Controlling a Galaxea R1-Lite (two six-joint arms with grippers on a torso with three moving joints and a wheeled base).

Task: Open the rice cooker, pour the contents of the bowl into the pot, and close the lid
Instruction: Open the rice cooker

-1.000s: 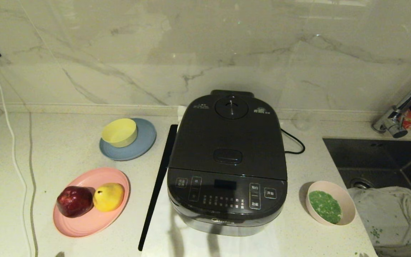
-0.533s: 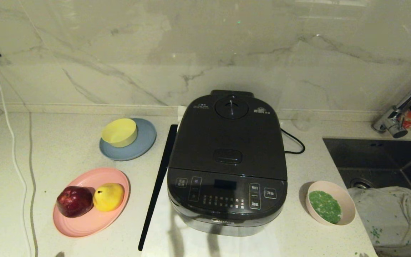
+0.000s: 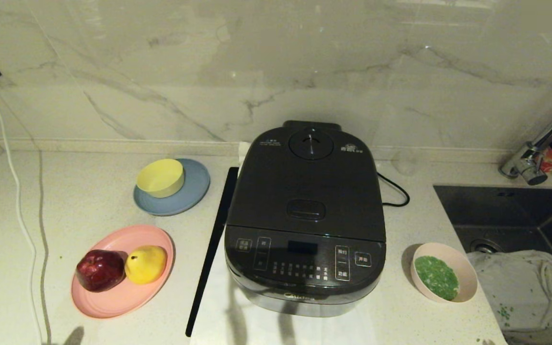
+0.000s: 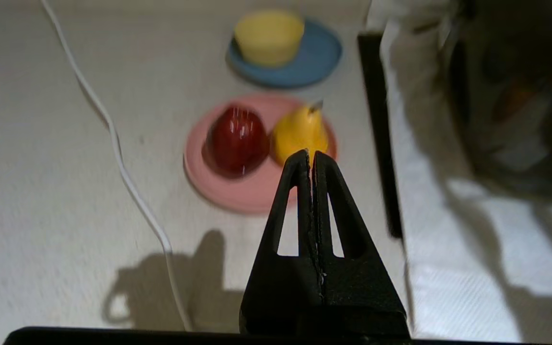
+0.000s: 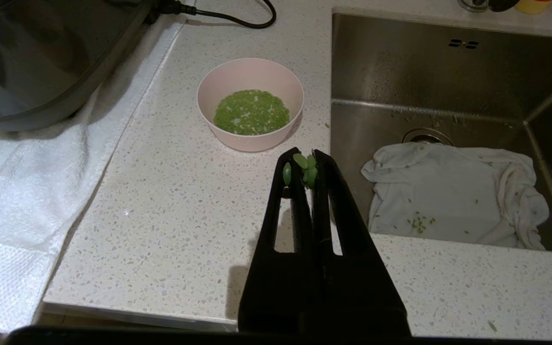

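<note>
- Left gripper [image 4: 310, 154] and right gripper [image 5: 307, 154]: jaws clenched, nothing grasped (green bits stuck to the right tips).
- The bowl [image 3: 443, 278] of green contents [image 3: 436, 277] is set on the bench [image 3: 89, 201], just right of the rice cooker [image 3: 306, 218].
- The lid [image 3: 307, 187] is down; no step is done.

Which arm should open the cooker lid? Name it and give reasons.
Probably the left. Its shut pincer hangs over the counter beside the rice cooker, whose lid is closed. The right pincer, also shut, sits nearer the bowl of green bits, suiting the pour.
</note>
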